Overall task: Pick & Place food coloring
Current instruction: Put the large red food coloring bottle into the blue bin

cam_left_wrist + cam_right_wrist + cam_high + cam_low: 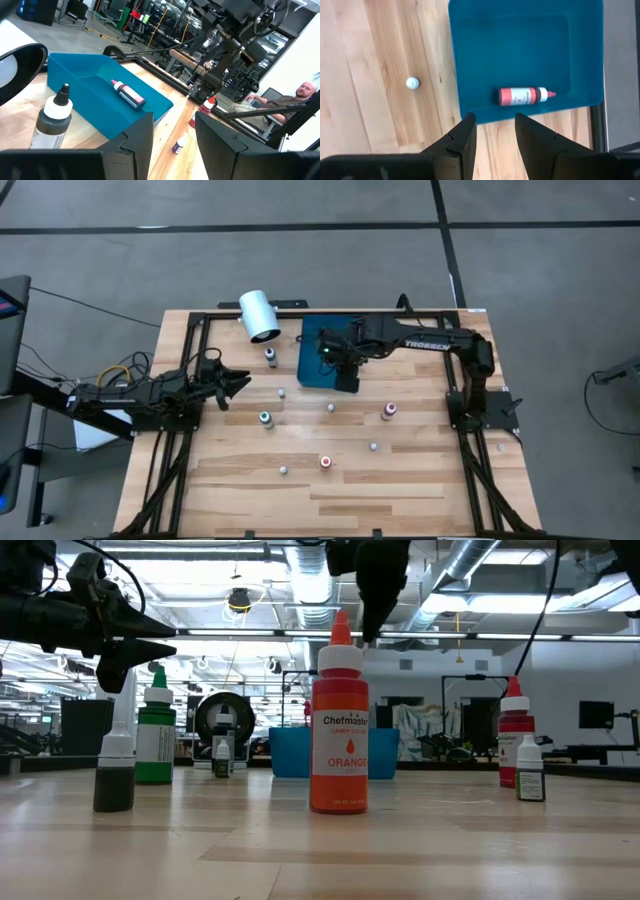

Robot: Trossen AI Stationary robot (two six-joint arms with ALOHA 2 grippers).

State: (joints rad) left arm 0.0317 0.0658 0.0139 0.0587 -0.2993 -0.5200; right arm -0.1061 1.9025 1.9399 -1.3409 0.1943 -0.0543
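Observation:
A pink-topped food coloring bottle (522, 95) lies on its side inside the blue tray (520, 40); it also shows in the left wrist view (129, 95). My right gripper (495, 135) hangs open above the tray's near edge (346, 380), pointing steeply down, nothing between its fingers. Other bottles stand upright on the table: orange (338, 725), green (155, 730), red (514, 735), and a grey one with a dark top (52, 117). My left gripper (174, 135) waits open and level at the table's left (235, 385).
A large white cylinder (259, 315) lies at the far edge, left of the tray (312, 365). Small whitish bottles (282, 392) (373, 447) are scattered over the wood. A dark frame (190, 360) rims the table. A person (300, 95) sits beyond the table.

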